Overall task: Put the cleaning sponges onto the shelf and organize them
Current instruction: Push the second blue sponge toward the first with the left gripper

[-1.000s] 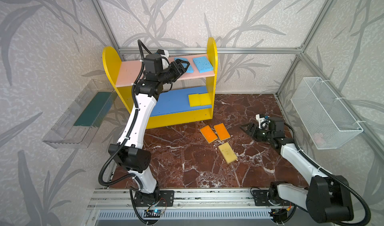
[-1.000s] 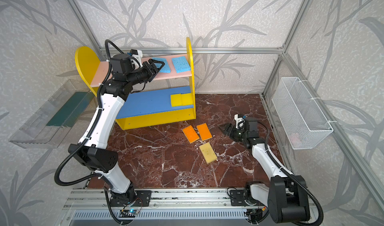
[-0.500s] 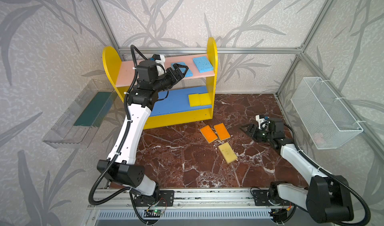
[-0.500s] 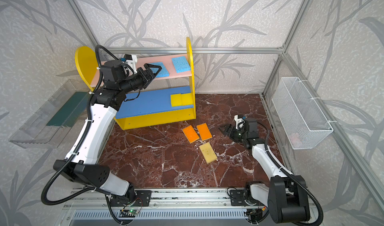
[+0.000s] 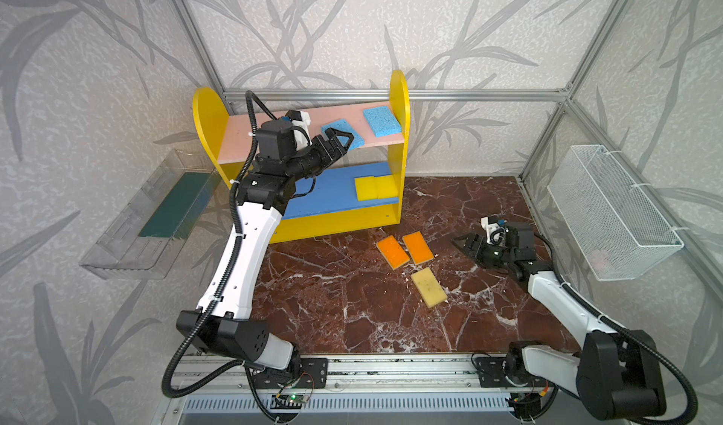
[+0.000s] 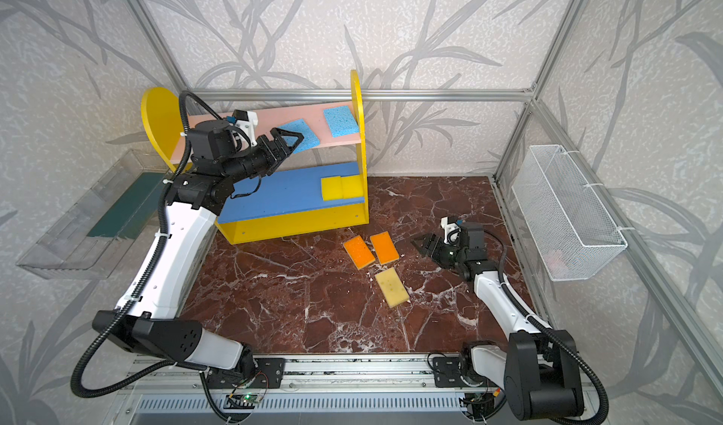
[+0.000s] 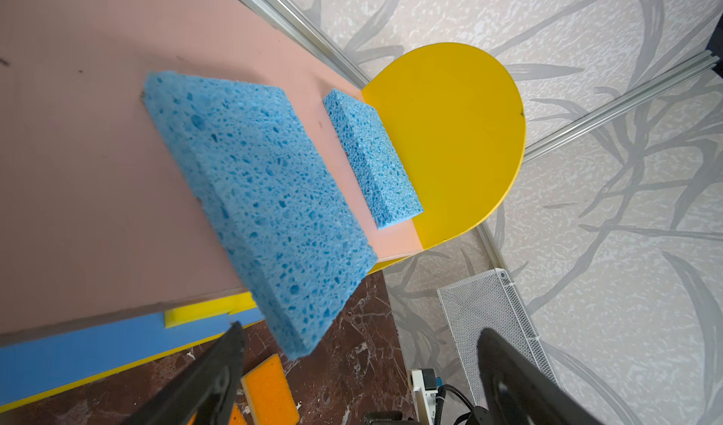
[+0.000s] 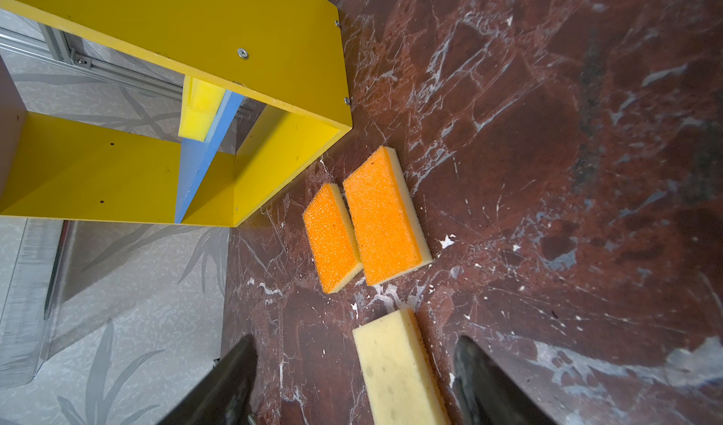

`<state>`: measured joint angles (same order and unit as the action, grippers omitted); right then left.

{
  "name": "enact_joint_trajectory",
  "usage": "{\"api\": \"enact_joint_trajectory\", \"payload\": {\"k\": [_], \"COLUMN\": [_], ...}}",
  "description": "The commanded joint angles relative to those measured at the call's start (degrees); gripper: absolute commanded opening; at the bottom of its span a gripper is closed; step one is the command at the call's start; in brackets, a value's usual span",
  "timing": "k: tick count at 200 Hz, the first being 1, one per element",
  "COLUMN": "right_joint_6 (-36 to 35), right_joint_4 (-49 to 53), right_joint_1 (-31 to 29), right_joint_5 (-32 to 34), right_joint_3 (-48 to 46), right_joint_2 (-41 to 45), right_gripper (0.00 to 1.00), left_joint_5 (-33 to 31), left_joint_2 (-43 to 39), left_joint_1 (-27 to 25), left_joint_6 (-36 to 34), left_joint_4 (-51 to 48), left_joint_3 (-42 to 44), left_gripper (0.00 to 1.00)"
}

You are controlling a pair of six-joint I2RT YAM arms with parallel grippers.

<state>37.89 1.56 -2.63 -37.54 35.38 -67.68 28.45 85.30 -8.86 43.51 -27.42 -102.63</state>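
- Red marble floor (image 5: 352,317) below; shelf (image 5: 400,102) upper centre in both top views.
- Two blue sponges (image 7: 258,192) (image 7: 371,157) on its pink board (image 5: 242,137), two yellow sponges (image 5: 367,188) (image 5: 385,186) on the blue board (image 5: 328,192); two orange sponges (image 5: 392,251) (image 5: 418,247) and one pale sponge (image 5: 429,287) on the floor.
- My left gripper (image 7: 360,331), jaws spread and empty, has let go of the nearer blue sponge and drawn back.
- My right gripper (image 5: 463,243) hangs open, unmoved.

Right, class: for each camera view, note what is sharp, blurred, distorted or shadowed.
Left wrist view: the nearer blue sponge is crisp, the left gripper blurred and dark. Right wrist view: the orange sponges are sharp, the right gripper soft. In both top views: light even, shadows faint, frame posts splaying outward with wide-angle distortion.
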Motion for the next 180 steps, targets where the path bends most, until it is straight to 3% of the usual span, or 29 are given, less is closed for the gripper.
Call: {"api": "enact_joint_trajectory", "payload": {"k": [1, 31, 55, 81, 93, 118, 180], "right_joint_6": [-0.8, -0.8, -0.7, -0.7, -0.6, -0.7, -1.0], "right_joint_4": [-0.3, -0.3, -0.6, -0.6, -0.7, -0.6, -0.4], "right_joint_1": [0.2, 0.2, 0.2, 0.2, 0.2, 0.2, 0.1], "right_joint_5": [-0.6, -0.5, -0.6, -0.7, -0.7, -0.7, -0.2], "right_joint_3": [-0.7, -0.7, -0.7, -0.7, -0.7, -0.6, -0.7], "right_joint_2": [1.3, 1.3, 1.1, 1.0, 0.8, 0.5, 0.1], "right_gripper": [0.78, 0.78, 0.78, 0.78, 0.77, 0.77, 0.77], "left_joint_5": [-2.0, -5.7, -7.0, -7.6, -7.6, -6.7, -10.6], "left_joint_2": [-2.7, -5.1, -5.8, -5.3, -3.5, 0.9, 10.1], "left_joint_1": [0.5, 0.5, 0.5, 0.5, 0.6, 0.7, 0.8], "left_joint_6": [-0.4, -3.5, -7.6, -11.5, -12.3, -13.4, -17.2], "left_joint_4": [0.1, -1.4, -3.0, -4.9, -7.5, -11.7, -21.6], "left_joint_3": [1.2, 0.0, -1.8, -4.1, -7.3, -13.3, -25.8], "left_gripper": [0.94, 0.83, 0.6, 0.2, 0.07, 0.0, 0.0]}}
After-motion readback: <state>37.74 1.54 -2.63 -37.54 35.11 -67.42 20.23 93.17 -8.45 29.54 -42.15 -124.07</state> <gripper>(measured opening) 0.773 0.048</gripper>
